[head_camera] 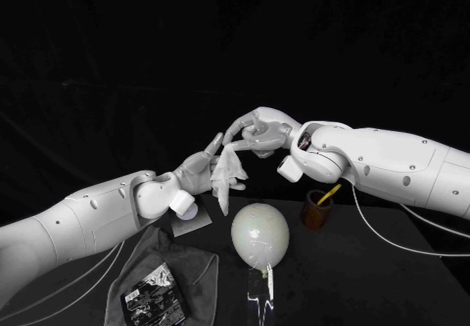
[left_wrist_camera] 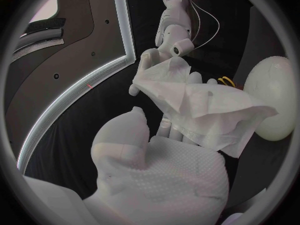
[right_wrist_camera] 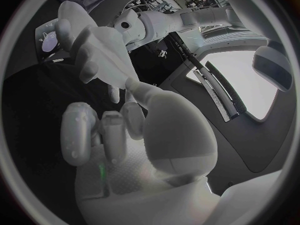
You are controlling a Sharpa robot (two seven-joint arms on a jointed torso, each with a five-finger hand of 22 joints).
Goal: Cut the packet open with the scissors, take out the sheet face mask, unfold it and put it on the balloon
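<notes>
Sheet face mask: raised near balloon in head view, resting against left hand, pinched above by right hand, probably for unfolding. Left wrist: draped across fingers, half-folded. Right wrist: fingers curled.

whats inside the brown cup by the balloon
The scissors stand in it, with their yellow handles sticking out over the rim of the cup. The blades are hidden by the cup's wall, as is anything else that may lie inside.
</notes>
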